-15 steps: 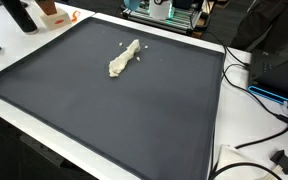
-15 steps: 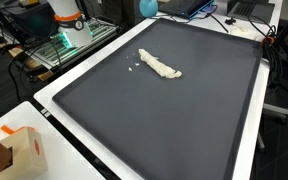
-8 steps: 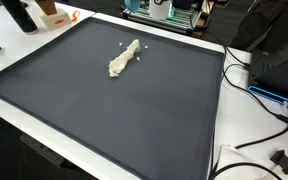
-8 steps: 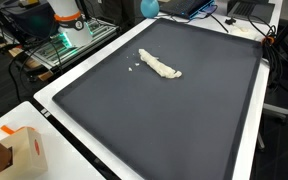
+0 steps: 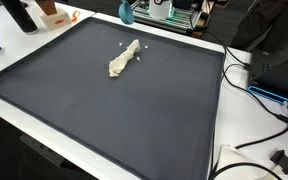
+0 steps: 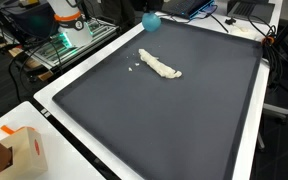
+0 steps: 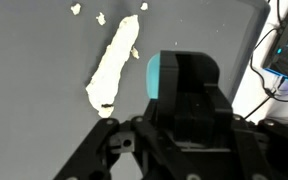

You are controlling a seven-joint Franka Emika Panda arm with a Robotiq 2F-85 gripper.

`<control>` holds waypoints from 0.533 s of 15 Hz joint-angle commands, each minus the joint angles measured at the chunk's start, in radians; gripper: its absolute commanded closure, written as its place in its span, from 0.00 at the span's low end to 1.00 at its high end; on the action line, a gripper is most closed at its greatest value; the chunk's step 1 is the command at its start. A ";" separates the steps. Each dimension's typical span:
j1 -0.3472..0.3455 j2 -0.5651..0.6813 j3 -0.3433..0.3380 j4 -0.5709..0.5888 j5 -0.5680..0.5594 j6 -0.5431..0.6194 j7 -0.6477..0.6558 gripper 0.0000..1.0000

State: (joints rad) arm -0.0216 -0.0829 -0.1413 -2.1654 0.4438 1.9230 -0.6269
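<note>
In an exterior view, one dark mat (image 5: 134, 110) covers most of a white table (image 5: 219, 120). One pale lump of dough (image 5: 123, 59) lies stretched out on the far part of the mat, with a few tiny white scraps (image 5: 144, 53) just beside its upper end. At the far edge, only a small piece of the teal tool held by the gripper (image 5: 126, 13) shows over the table's rim; the gripper's fingers are out of sight here. One cream box (image 5: 54, 12) and one dark bottle (image 5: 20, 14) stand at the far corner, off the mat. Black cables (image 5: 254, 90) trail along the right side of the table.

In an exterior view from across the table, the same single lump of dough (image 6: 160, 66) lies on the mat (image 6: 174, 120), with the scraps (image 6: 134, 67) near one end. The teal tool in the gripper (image 6: 151, 20) hangs above the mat's far edge, near the dough but apart from it. One cream carton (image 6: 24, 150) sits at the near corner.

In the wrist view, the dough (image 7: 112, 65) runs as one long strip, and three small crumbs (image 7: 101, 14) lie above it. The gripper (image 7: 179, 125) fills the lower frame, its black body with the teal tool just beside the dough. The fingertips show in the frame, and they hold the tool.
</note>
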 commanded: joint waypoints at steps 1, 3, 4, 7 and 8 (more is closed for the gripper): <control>-0.044 0.099 -0.032 0.034 0.148 -0.068 -0.260 0.75; -0.079 0.158 -0.034 0.055 0.221 -0.126 -0.383 0.75; -0.098 0.189 -0.033 0.068 0.252 -0.162 -0.435 0.75; -0.153 0.282 -0.025 0.113 0.329 -0.294 -0.546 0.75; -0.168 0.309 -0.023 0.125 0.349 -0.327 -0.563 0.75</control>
State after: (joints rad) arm -0.1394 0.1352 -0.1726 -2.1027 0.7239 1.7105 -1.1092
